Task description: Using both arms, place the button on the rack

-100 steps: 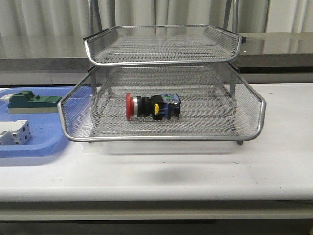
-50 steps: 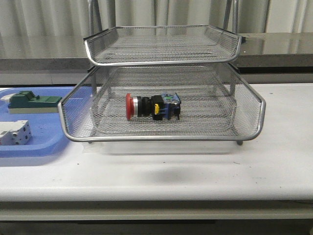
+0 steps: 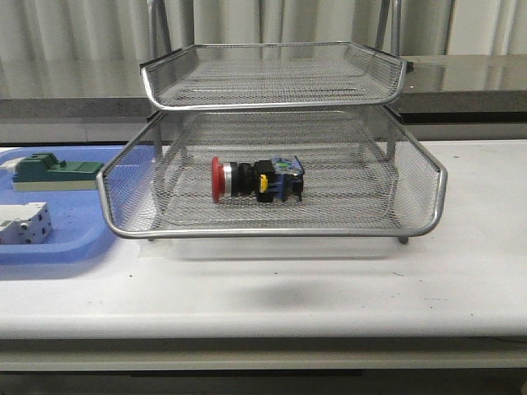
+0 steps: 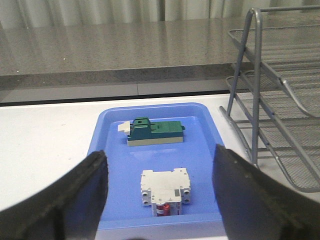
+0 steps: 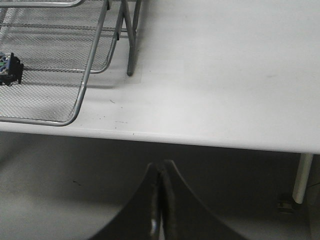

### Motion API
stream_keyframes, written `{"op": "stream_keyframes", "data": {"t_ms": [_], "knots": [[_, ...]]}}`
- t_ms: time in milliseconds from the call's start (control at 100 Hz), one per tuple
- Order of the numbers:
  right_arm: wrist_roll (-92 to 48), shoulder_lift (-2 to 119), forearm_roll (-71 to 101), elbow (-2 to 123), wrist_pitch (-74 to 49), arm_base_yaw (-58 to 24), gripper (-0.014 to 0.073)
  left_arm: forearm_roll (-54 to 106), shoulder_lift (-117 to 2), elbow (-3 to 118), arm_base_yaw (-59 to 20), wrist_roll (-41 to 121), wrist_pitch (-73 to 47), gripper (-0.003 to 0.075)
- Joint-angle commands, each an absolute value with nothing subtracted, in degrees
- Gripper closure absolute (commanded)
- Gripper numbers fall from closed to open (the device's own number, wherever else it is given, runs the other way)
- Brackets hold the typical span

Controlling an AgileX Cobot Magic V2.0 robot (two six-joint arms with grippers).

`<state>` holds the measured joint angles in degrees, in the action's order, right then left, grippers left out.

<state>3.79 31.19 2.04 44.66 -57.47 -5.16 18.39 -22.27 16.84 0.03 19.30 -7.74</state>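
Note:
The button (image 3: pixel 255 179) lies on its side in the lower tier of the silver wire-mesh rack (image 3: pixel 272 233), red head to the left. Only its rear end (image 5: pixel 10 69) shows in the right wrist view, inside the rack's mesh (image 5: pixel 60 75). No arm appears in the front view. My left gripper (image 4: pixel 160 165) is open, held back from the table's near edge and facing the blue tray, with nothing between its fingers. The rack's frame (image 4: pixel 256 85) stands to one side of it. My right gripper (image 5: pixel 160 172) is shut and empty, held off the table's front edge over the floor.
A blue plastic tray (image 3: pixel 74 239) sits left of the rack, holding a green block (image 3: pixel 56 171) and a white block (image 3: pixel 25 224). Both blocks also show in the left wrist view, green block (image 4: pixel 155 132) and white block (image 4: pixel 166 188). A table leg (image 5: pixel 301 175) stands near the right gripper.

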Motion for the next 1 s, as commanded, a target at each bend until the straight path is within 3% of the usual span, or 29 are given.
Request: {"op": "stream_keyframes", "data": {"t_ms": [0, 380, 480, 790, 990], "knots": [[3.5, 31.4, 1.9, 46.5, -53.8, -5.0, 0.0663, 19.4, -22.5, 17.1, 0.1, 18.7, 0.7, 0.0281], [3.5, 31.4, 1.9, 46.5, -53.8, -5.0, 0.0663, 19.4, -22.5, 17.0, 0.1, 18.7, 0.6, 0.0289], [3.5, 31.4, 1.9, 46.5, -53.8, -5.0, 0.0663, 19.4, -22.5, 17.0, 0.1, 18.7, 0.6, 0.036], [3.5, 31.4, 1.9, 46.5, -53.8, -5.0, 0.0663, 19.4, -22.5, 17.0, 0.1, 18.7, 0.6, 0.0737], [3.5, 31.4, 1.9, 46.5, -53.8, -5.0, 0.0663, 19.4, -22.5, 17.0, 0.1, 18.7, 0.6, 0.074]]}}
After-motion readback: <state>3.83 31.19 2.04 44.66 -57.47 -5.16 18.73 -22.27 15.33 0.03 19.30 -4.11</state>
